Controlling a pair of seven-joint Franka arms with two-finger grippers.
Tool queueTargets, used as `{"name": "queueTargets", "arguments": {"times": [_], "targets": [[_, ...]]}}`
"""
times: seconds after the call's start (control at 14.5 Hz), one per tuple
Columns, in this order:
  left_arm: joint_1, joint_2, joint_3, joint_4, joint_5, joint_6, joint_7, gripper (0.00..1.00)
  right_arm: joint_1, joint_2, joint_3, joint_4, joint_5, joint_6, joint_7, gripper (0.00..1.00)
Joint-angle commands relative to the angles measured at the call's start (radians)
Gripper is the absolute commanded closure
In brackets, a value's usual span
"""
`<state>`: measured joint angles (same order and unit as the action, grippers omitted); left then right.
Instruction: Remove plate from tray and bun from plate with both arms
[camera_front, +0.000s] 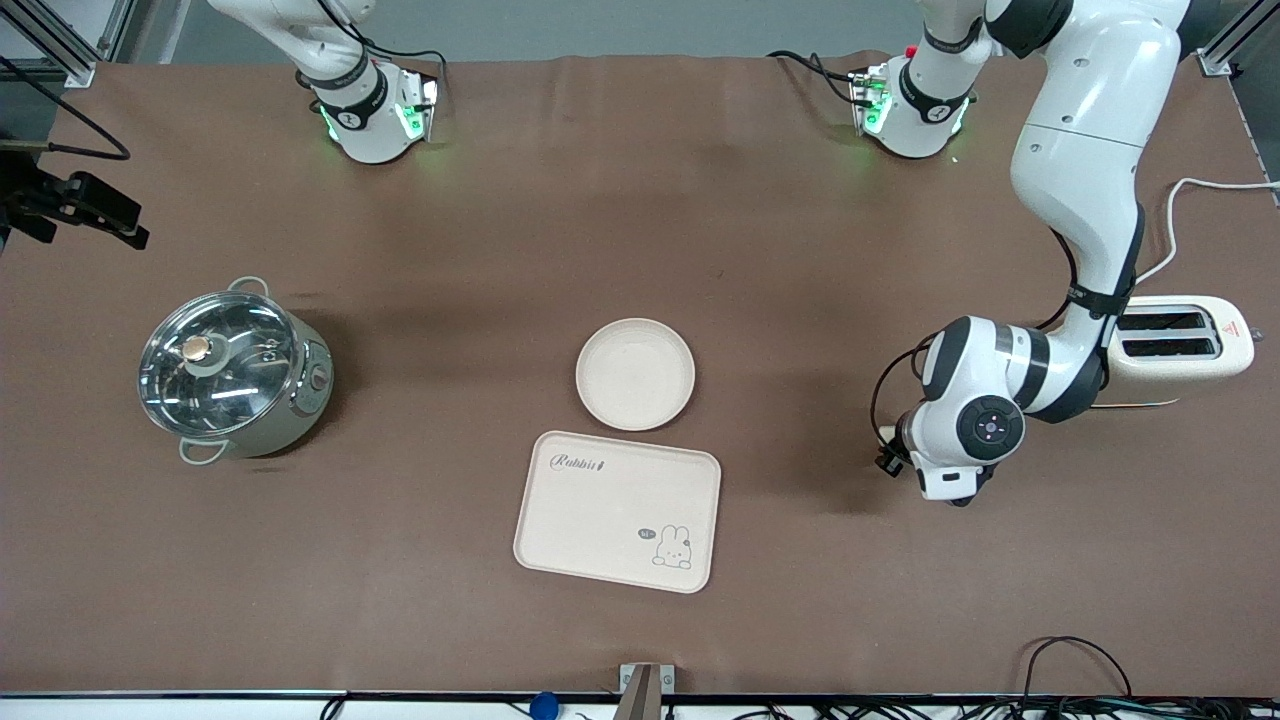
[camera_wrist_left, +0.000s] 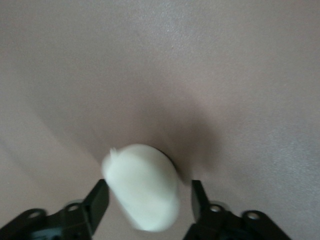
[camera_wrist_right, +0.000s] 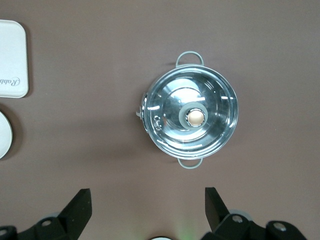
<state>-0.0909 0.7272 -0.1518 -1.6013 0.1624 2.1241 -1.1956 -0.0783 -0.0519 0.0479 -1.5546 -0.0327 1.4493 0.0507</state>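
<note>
The bun (camera_wrist_left: 142, 187), a pale cream lump, lies on the brown table between the fingers of my left gripper (camera_wrist_left: 149, 200). The jaws stand open around it, one finger close against it and a gap at the other. In the front view the left arm's wrist (camera_front: 965, 440) is low over the table beside the toaster and hides the bun. The round cream plate (camera_front: 635, 373) sits on the table mid-table, just beyond the edge of the rabbit tray (camera_front: 618, 510) that is farther from the camera. My right gripper (camera_wrist_right: 147, 210) is open and empty, high above the pot.
A steel pot with a glass lid (camera_front: 232, 372) stands toward the right arm's end, also in the right wrist view (camera_wrist_right: 190, 115). A cream toaster (camera_front: 1180, 345) stands at the left arm's end, with its cord. Cables lie along the table's near edge.
</note>
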Motion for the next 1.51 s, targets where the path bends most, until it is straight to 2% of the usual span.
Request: {"name": "queueTargets", "arguments": {"times": [0.0,0.21,0.48,0.62,0.89,1.17,1.44], "targets": [[0.014,-0.051,-0.012,-0.005,0.019,-0.003,0.025,0.00,0.083,-0.023,-0.092,-0.012,0.008,-0.017,0.003,0.00],[0.016,-0.132,-0.011,0.014,0.019,-0.053,0.193,0.00,0.097,-0.023,-0.099,-0.012,0.011,-0.017,0.004,0.00],[0.043,-0.288,-0.012,0.038,0.016,-0.148,0.388,0.00,0.085,-0.022,-0.099,-0.012,0.011,-0.020,0.005,0.00],[0.046,-0.350,-0.012,0.078,0.009,-0.247,0.488,0.00,0.025,-0.022,-0.063,-0.015,0.042,-0.020,-0.011,0.00],[0.051,-0.436,-0.012,0.190,0.009,-0.459,0.721,0.00,0.019,-0.022,-0.063,-0.016,0.063,-0.018,-0.012,0.00],[0.051,-0.541,-0.012,0.195,-0.012,-0.562,0.895,0.00,0.020,-0.020,-0.066,-0.018,0.056,-0.015,-0.045,0.00],[0.049,-0.633,-0.002,0.158,-0.061,-0.581,1.008,0.00,0.022,-0.020,-0.066,-0.015,0.022,-0.003,-0.089,0.00]]}}
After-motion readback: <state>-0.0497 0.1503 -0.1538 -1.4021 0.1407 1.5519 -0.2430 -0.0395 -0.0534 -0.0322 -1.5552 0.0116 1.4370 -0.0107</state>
